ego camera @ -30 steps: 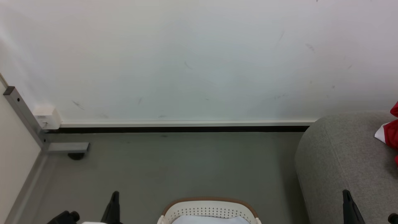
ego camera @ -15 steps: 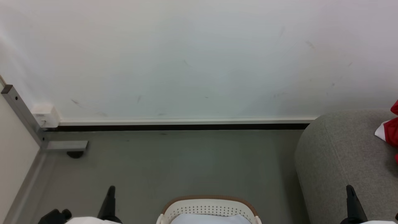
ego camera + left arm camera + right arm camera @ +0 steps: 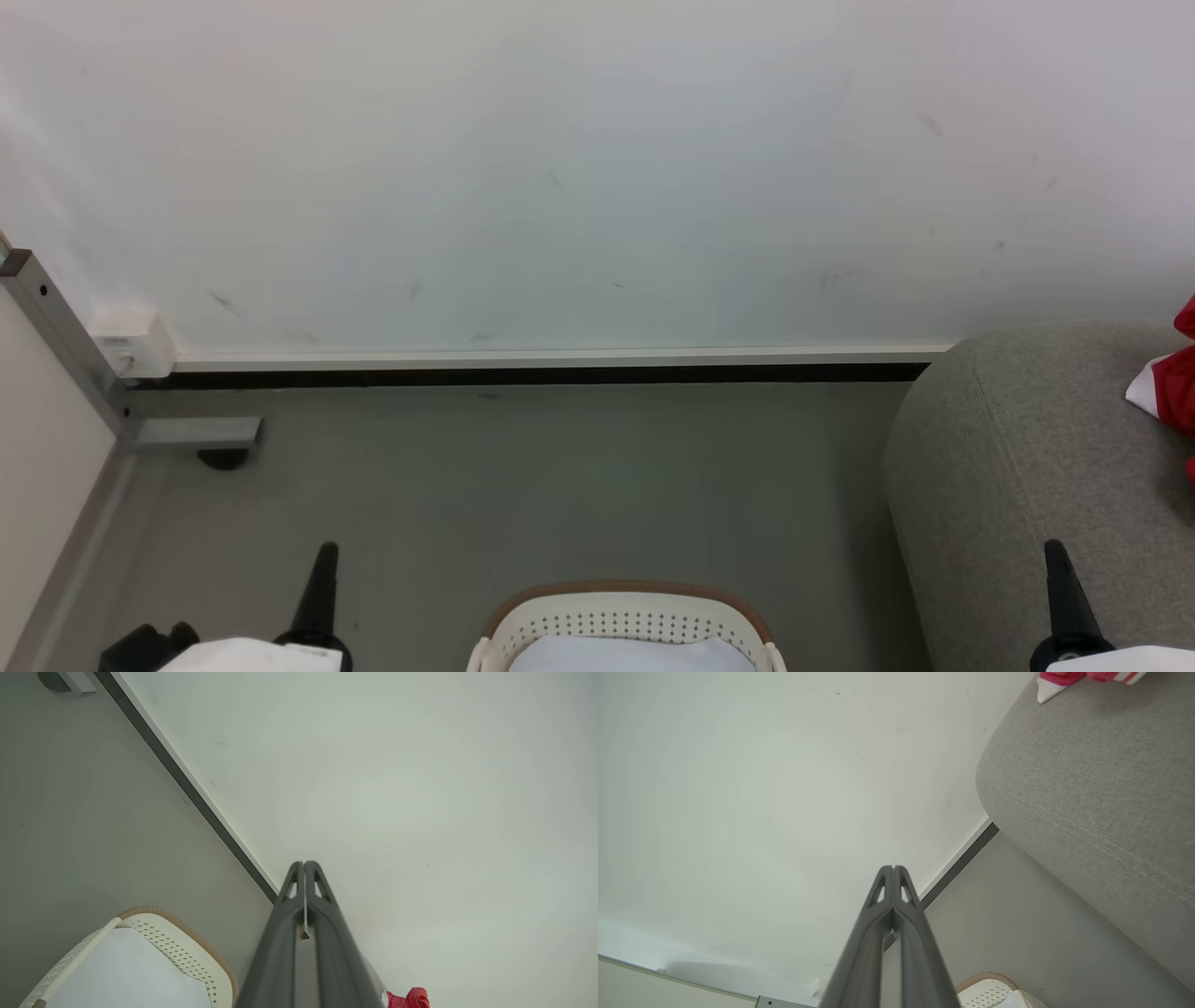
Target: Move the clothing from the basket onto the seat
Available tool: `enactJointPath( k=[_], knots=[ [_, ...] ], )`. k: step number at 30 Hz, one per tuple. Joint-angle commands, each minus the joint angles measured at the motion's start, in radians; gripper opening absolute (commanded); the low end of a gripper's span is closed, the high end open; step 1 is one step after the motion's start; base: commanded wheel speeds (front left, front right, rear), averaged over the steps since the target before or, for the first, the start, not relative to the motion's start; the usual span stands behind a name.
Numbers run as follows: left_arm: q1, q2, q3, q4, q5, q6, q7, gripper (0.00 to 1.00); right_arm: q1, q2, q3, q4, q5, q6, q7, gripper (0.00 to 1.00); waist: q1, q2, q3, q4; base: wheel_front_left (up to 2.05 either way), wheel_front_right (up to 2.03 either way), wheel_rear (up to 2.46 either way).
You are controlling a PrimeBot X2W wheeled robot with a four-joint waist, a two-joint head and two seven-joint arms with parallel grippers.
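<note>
Bright, even, diffuse light w/ no glare; the wall (image 3: 597,168) looks washed-out w/ a faint green tint. Shadows are soft: on the seat (image 3: 1087,765) beside the clothing (image 3: 1069,675) (right wrist view) & along its base. Head view is sharp; wrist views get softer toward the corners.

The rounded white laundry basket (image 3: 624,623) looks like smooth moulded plastic with perforated sides and a finely ribbed brown rim band, while the large light grey sofa seat (image 3: 1008,448) wears coarse, matt woven cloth with a stitched seam, and the bright red and white clothing (image 3: 1176,387) is soft fabric. The dark fingers of the left hand (image 3: 304,864) and right hand (image 3: 893,868) look like matt moulded plastic; the grey floor (image 3: 560,485) is smooth and dull, the white wall (image 3: 560,187) matt and faintly scuffed, the grey corner post (image 3: 65,345) brushed-looking metal.
</note>
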Motion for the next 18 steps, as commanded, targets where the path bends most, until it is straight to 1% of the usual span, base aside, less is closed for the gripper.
enactJointPath(
  k=[1, 18],
  knots=[
    [-0.022, 0.000, 0.011, -0.012, -0.026, -0.008, 0.006, 0.00, -0.027, -0.012, -0.006, -0.014, 0.031, -0.001, 0.007, 0.00, -0.0001, -0.0001, 0.001, 0.000, 0.00, 0.00, 0.00],
    [-0.037, -0.008, 0.050, -0.023, -0.176, -0.023, 0.049, 0.00, -0.043, -0.015, -0.016, -0.026, 0.200, -0.002, 0.047, 0.00, -0.0001, -0.0001, 0.013, -0.004, 0.00, 0.00, 0.00]
  ],
)
